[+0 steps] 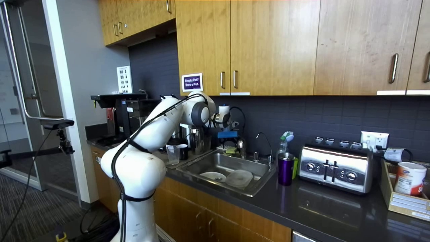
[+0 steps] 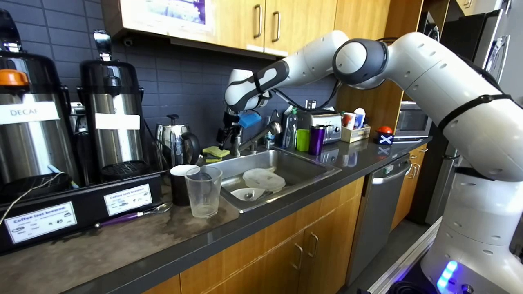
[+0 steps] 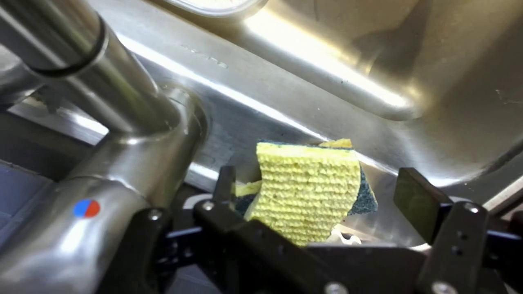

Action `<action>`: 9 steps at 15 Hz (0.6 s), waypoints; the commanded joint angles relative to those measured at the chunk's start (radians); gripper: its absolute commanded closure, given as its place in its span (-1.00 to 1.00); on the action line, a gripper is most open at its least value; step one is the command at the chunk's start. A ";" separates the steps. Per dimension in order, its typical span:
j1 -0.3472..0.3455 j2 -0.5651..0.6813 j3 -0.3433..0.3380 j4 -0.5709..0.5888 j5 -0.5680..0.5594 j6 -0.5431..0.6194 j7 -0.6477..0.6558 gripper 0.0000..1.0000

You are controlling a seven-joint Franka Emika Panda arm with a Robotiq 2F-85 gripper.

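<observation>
In the wrist view my gripper point(image 3: 319, 184) is open, its fingers well apart on either side of a yellow sponge point(image 3: 310, 185). That sponge lies across a second sponge, whose dark scrub side point(image 3: 365, 198) sticks out beneath it. The left finger point(image 3: 225, 181) looks close to the sponges; whether it touches them I cannot tell. A wider gap separates the right finger point(image 3: 421, 204) from them. In an exterior view the black gripper point(image 2: 224, 141) hangs just above the stacked sponges point(image 2: 216, 152) behind the sink's back corner. The sponges point(image 1: 230, 150) also show below the arm's blue part point(image 1: 227, 134).
A metal faucet point(image 3: 135, 143) rises close beside the gripper. The sink point(image 1: 255, 193) holds a translucent lid point(image 2: 263, 179) and a white bowl point(image 2: 247, 194). A kettle point(image 2: 173, 141), a clear cup point(image 2: 204, 192) and a dark cup point(image 2: 179, 196) stand nearby; a purple tumbler point(image 1: 286, 169) stands across the sink.
</observation>
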 commanded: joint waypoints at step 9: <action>0.000 0.135 -0.011 0.207 -0.010 -0.095 -0.045 -1.00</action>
